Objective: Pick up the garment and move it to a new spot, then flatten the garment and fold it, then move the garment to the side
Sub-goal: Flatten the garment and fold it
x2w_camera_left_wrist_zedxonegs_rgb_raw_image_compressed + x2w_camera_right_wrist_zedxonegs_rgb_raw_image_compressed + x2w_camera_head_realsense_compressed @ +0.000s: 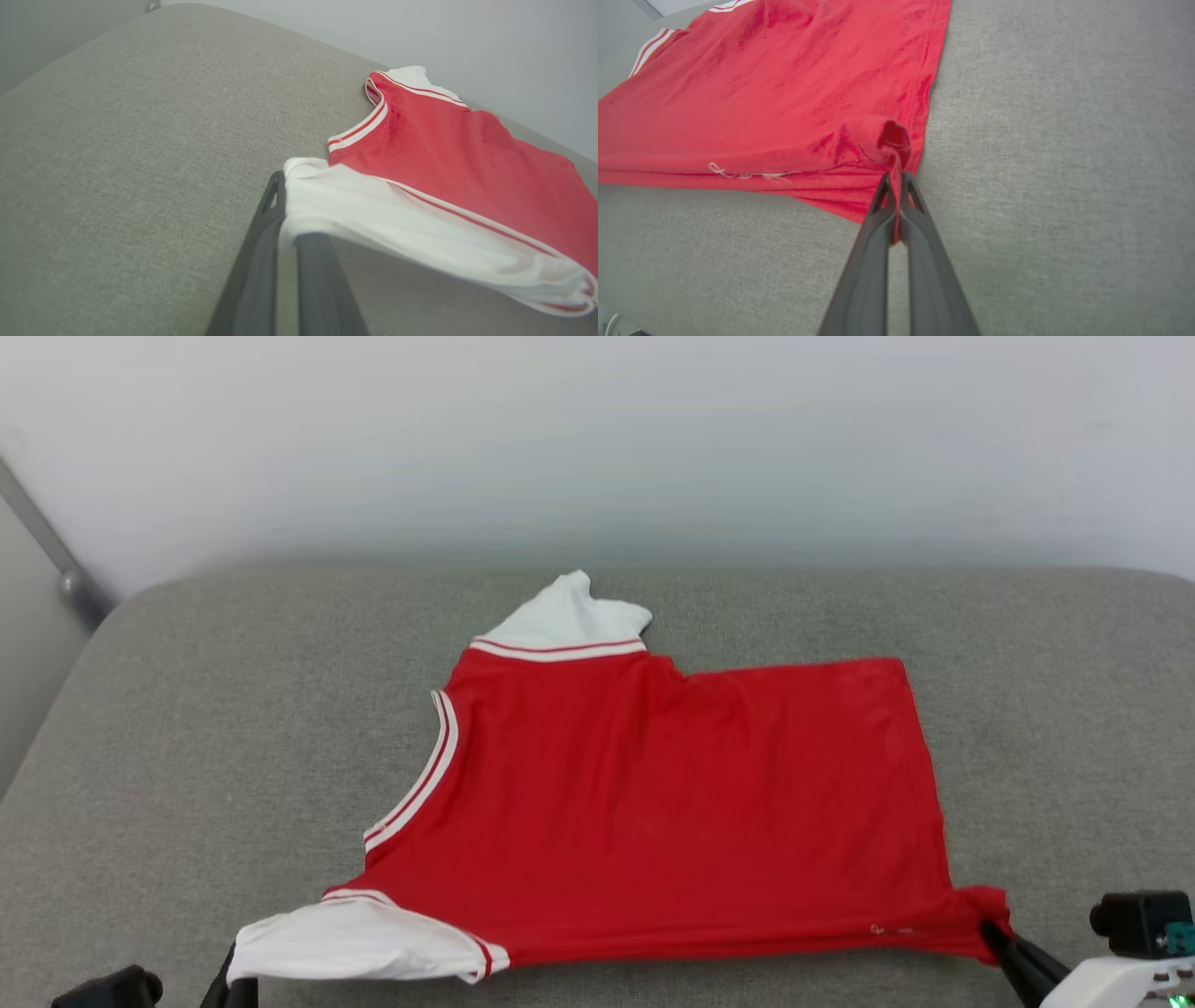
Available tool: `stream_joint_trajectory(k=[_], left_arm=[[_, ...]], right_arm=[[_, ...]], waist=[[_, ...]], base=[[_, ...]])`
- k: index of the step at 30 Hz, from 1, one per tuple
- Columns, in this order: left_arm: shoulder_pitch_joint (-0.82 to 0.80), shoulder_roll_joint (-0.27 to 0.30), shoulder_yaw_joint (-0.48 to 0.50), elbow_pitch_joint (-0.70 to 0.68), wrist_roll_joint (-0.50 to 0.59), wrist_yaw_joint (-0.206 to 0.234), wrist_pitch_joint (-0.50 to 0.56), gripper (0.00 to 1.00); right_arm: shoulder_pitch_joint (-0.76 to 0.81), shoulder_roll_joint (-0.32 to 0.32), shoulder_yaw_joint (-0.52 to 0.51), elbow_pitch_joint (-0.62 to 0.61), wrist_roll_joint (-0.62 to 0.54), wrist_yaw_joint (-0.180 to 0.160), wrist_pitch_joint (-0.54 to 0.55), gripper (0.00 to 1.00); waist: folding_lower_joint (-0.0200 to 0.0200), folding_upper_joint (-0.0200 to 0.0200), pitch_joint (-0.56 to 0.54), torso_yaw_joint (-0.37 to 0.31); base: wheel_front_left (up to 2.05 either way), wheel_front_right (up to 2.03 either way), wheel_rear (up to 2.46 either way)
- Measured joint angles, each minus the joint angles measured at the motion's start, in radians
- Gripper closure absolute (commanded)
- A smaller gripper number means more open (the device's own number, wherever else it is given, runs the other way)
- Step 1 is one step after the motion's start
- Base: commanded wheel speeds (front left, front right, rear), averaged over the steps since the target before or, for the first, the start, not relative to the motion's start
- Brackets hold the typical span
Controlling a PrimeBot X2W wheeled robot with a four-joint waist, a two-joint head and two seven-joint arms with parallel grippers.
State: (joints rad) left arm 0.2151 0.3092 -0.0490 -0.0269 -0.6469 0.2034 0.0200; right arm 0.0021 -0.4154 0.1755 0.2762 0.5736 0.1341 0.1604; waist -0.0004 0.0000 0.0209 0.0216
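- head view: a bright red sports jersey with white red-striped panels (672, 784) lies with its far part on a grey woven cushion (187, 709), its near edge held up off it between the two grippers.
- left wrist view: the left gripper (287, 210) is clamped tight on a corner of the jersey's white panel.
- right wrist view: the right gripper (895, 179) is pinched closed on a bunched red hem corner.
- judgement: the flattening looks almost done; folding the jersey and moving it aside seem left to do.

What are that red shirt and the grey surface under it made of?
Shirt: probably a thin, soft knit, maybe polyester; it lies limp, wrinkles finely and bunches at a corner. Surface: looks like matte woven upholstery; a speckled weave shows, and its edge is rounded.
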Motion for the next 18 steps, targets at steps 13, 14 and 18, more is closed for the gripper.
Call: stream_joint_trajectory(k=[13, 14, 18], left_arm=[[0.066, 0.053, -0.041, -0.139, -0.008, 0.049, 0.179, 1.00], [0.042, 0.059, -0.051, -0.128, -0.007, 0.039, 0.192, 1.00], [-0.073, 0.072, -0.099, -0.061, -0.004, -0.003, 0.239, 1.00]], right_arm=[[0.198, 0.137, -0.174, -0.262, -0.122, -0.002, 0.233, 1.00], [0.190, 0.135, -0.170, -0.262, -0.128, -0.002, 0.253, 1.00], [0.126, 0.134, -0.161, -0.253, -0.137, -0.002, 0.291, 1.00]], waist=[[0.0002, 0.0000, -0.048, 0.005], [0.0002, 0.0000, -0.043, 0.004], [0.0004, 0.0000, -0.017, -0.003]], base=[[0.00, 0.00, 0.00], [0.00, 0.00, 0.00], [0.00, 0.00, 0.00]])
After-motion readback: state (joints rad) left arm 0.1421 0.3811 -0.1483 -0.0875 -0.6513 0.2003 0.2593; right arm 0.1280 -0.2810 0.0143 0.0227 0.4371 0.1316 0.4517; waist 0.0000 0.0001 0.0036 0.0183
